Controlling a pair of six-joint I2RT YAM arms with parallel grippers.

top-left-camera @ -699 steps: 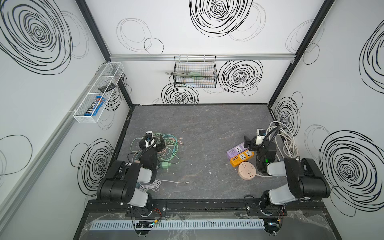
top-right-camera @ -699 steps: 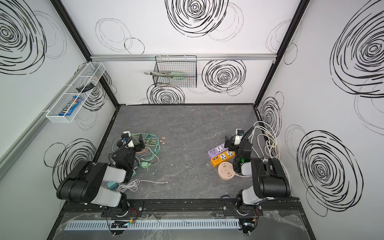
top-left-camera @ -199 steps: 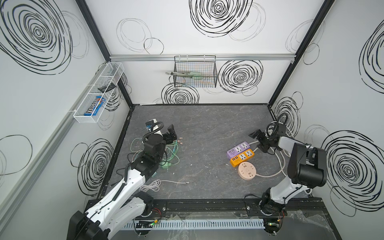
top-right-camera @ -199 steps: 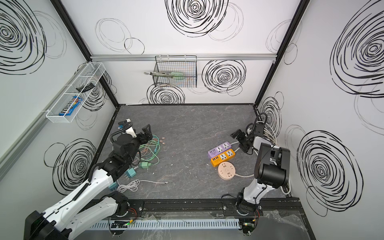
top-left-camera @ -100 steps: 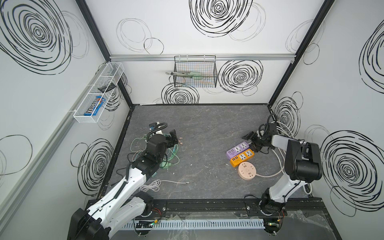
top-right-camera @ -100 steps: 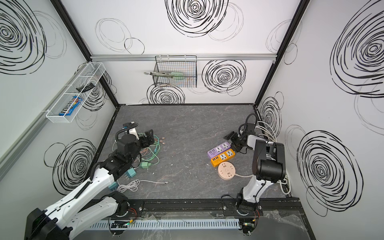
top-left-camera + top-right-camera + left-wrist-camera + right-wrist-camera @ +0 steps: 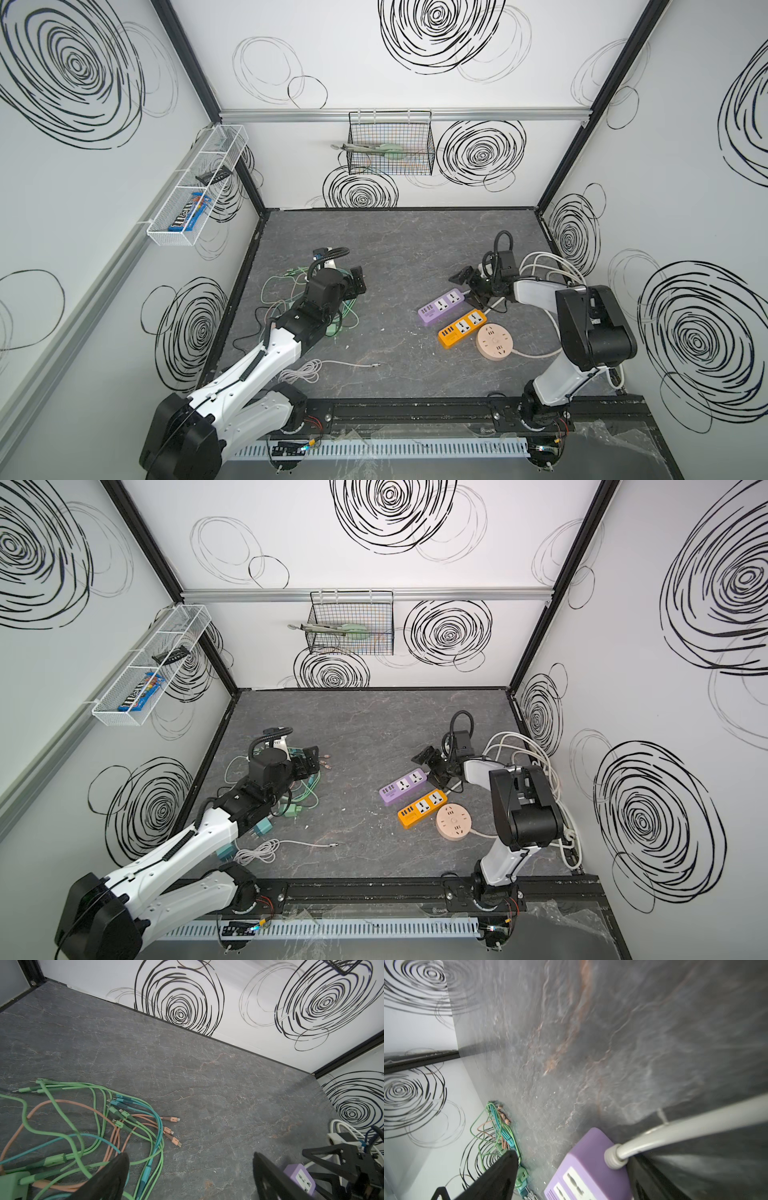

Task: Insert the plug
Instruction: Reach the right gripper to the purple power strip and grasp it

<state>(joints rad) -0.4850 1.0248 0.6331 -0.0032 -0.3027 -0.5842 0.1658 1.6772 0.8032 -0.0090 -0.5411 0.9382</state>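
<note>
candy packet (image 7: 189, 212) in white rack (image 7: 168, 242), utensil (image 7: 387, 149) in black basket (image 7: 390, 172)

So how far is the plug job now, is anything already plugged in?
Nothing looks done: the sockets visible on the purple power strip, the orange power strip and the round peach socket hub are empty. In hand: the open right gripper straddles the purple strip's cord end; the open left gripper hovers over the tangle of green, teal and salmon cables, holding nothing. Left: grasp a plug, carry it across, insert it.
</note>
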